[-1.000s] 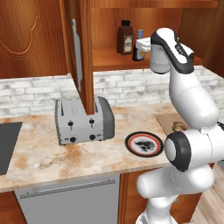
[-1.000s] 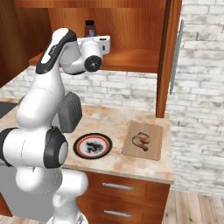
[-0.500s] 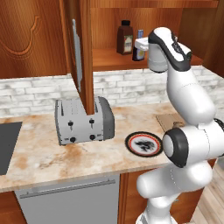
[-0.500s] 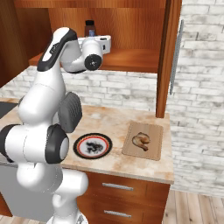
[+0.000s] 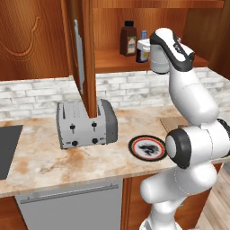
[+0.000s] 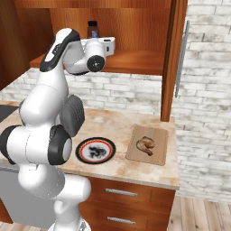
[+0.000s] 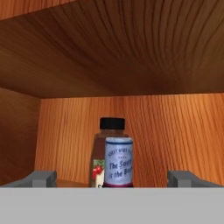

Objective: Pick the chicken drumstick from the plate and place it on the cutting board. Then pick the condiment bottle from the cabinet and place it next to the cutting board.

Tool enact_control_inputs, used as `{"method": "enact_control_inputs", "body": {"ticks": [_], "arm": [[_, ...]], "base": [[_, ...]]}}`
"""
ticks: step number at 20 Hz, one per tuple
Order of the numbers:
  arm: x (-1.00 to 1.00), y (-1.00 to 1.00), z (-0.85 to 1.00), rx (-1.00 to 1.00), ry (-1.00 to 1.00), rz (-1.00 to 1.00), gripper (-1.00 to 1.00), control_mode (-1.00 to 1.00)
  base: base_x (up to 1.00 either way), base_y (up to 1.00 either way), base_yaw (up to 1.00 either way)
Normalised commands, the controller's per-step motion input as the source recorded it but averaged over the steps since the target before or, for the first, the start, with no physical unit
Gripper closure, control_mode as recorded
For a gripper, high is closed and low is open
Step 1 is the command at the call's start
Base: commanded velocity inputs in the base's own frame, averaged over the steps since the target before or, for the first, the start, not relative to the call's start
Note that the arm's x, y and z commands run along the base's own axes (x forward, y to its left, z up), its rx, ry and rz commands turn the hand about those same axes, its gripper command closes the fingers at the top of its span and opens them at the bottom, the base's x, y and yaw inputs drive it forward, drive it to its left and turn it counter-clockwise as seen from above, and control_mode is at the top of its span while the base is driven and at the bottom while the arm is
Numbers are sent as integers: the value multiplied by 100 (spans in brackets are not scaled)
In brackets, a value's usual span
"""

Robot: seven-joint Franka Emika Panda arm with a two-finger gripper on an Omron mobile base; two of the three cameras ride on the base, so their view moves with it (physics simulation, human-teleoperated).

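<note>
Up at the shelf of the reddish-brown wooden wall cabinet (image 5: 148,58), the white arm's two-finger gripper (image 7: 113,179) reaches toward the bottles with its fingers spread wide. In the hand view one grey fingertip (image 7: 41,178) stands at the far left and the other at the far right, and nothing is held between them. Between the tips, further in, sits the small condiment bottle with the slim blue neck and pale label (image 7: 118,162), upright on the shelf. Right behind it, partly hidden, stands the taller brown bottle with a black cap (image 7: 108,144), near the cabinet's back wall.

From the left base view the condiment bottle (image 5: 143,46) shows just beside the gripper, to the right of the taller brown bottle (image 5: 129,38), both on the inner shelf. The plank door (image 5: 85,63) hangs open at the left, in front of a silver two-slot toaster (image 5: 86,124) on the marbled stone counter (image 5: 45,161).

On the counter below, the round plate with black rim and red ring (image 6: 95,150) lies with only its dark blotchy pattern on it. To its right, close by, is the flat light-brown wooden cutting board (image 6: 158,155), and the golden-brown chicken drumstick (image 6: 145,145) lies on the board near its middle. A whitish brick wall (image 6: 131,92) runs behind the counter.
</note>
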Motion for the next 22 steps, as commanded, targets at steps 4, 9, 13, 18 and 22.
{"method": "enact_control_inputs", "body": {"ticks": [4, 9, 13, 18, 22], "arm": [[9, 0, 0, 0, 2, -2, -100, -100], [11, 0, 0, 0, 1, -2, -100, -100], [12, 0, 0, 0, 1, -1, -100, -100], [11, 0, 0, 0, 1, -1, -100, -100], [12, 0, 0, 0, 1, -1, -100, -100]], "base": [[0, 0, 0], [0, 0, 0], [0, 0, 0], [0, 0, 0], [0, 0, 0]]}}
